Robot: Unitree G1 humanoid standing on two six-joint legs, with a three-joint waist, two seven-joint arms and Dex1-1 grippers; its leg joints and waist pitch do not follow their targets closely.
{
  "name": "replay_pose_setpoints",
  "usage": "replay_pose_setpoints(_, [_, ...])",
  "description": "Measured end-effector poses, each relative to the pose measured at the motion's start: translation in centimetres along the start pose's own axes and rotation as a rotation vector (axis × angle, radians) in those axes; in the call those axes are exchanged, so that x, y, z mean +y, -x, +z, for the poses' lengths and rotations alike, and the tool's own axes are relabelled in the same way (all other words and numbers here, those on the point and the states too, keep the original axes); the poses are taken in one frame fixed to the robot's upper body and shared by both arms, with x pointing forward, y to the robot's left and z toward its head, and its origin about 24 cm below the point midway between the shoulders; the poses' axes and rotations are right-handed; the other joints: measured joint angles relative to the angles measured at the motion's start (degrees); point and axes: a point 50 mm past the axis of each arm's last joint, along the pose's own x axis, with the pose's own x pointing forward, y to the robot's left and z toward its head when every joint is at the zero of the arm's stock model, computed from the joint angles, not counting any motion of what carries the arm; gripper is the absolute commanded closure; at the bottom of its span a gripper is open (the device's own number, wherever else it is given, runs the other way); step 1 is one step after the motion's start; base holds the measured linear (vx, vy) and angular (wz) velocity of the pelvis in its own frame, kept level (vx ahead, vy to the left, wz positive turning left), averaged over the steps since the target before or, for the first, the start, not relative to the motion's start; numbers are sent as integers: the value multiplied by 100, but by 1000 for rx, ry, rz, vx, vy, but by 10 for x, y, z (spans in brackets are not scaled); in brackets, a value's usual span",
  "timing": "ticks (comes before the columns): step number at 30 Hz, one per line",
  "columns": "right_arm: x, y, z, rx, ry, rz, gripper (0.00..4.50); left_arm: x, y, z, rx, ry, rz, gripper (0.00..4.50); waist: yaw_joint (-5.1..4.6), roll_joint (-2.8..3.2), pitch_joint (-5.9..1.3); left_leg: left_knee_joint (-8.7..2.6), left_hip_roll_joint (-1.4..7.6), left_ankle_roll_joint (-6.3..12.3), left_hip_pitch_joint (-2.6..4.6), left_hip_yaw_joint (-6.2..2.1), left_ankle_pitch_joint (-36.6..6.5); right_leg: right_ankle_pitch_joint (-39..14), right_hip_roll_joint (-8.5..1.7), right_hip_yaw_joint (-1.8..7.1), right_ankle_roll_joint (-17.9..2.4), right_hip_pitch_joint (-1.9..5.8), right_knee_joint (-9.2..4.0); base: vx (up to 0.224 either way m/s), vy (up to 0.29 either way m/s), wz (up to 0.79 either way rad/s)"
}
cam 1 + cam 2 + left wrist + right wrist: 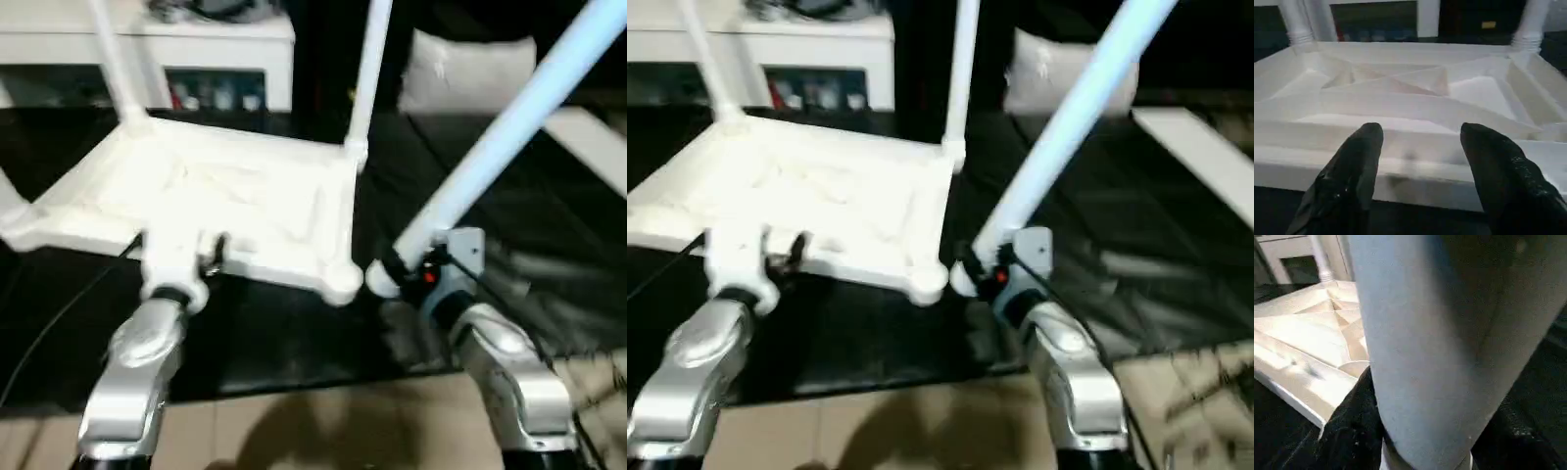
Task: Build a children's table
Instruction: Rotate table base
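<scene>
Three legs (367, 78) socketed, left jaws agape by tabletop (1415, 98), right clamp leg (509, 127).

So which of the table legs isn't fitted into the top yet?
The slanted leg held in the right gripper, beside the top's near corner socket. The other visible legs stand upright in sockets.

surface: black cloth-covered counter (294, 343) | floor: light beige floor (323, 426) in front | back: white cabinet (196, 49) with glass doors, small coloured items inside | right: flat white board (1205, 157) lying on dark cloth | backdrop: dark
</scene>
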Motion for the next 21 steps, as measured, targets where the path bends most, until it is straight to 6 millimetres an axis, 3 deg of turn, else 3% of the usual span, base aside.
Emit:
replay_pose_setpoints(1, [-1,2,-2,7,1,-5,262,-3,-1,2,-8,15,-11,158,77,22,-11,-48,-100,-12,48,63,7,1,3,5,3,-17,-3,-12,-133,-3])
replay_pose_setpoints(2, [-3,3,-4,14,-1,-15,262,-2,-1,4,-21,24,-11,158,157,32,-13,-121,-154,-44,61,23,25,8,40,6,13,-31,-29,-12,-101,-9])
replay_pose_setpoints(3, [-4,4,-5,15,-6,-20,262,-1,-1,5,-25,30,-9,158,194,64,-19,-152,-119,-91,59,8,53,23,59,-47,36,-20,-76,-13,-74,-9])
replay_pose_setpoints(5, [-4,3,-6,14,-13,-24,262,-1,-1,5,-28,39,-16,158,215,96,-31,-226,-19,-237,78,-4,141,79,140,-65,54,22,-192,-7,-37,-4])
replay_pose_setpoints(7, [-4,1,-4,9,-11,-24,262,-1,-1,5,-29,39,-23,158,217,121,-25,-239,8,-272,84,-7,161,116,145,-80,49,44,-251,0,0,0])
replay_pose_setpoints(11, [-4,-1,-4,9,-7,-19,262,0,-1,7,-37,36,-27,158,153,240,27,-257,13,-308,192,16,153,167,128,-82,44,193,-421,11,50,-1])
replay_pose_setpoints(14, [-3,-1,-4,10,11,4,262,-1,-2,9,-42,23,-40,158,92,204,38,-280,-4,-297,266,42,112,177,108,-72,62,292,-500,20,65,-2])
replay_pose_setpoints(17, [-1,-4,-5,21,27,25,262,-4,-3,9,-45,17,-49,158,-37,148,54,-290,-137,-264,230,-96,92,148,-66,-280,110,392,-497,13,9,11])
replay_pose_setpoints(20, [4,-7,-4,11,67,41,262,-2,-3,10,-49,15,-44,158,-111,165,58,-252,-181,-222,168,-212,67,54,-181,-504,171,523,-511,70,24,45])
replay_pose_setpoints(21, [5,-9,-3,2,61,43,262,-1,-3,10,-47,15,-40,158,-111,165,52,-254,-160,-211,231,-157,49,41,-165,-453,177,523,-512,107,21,24])
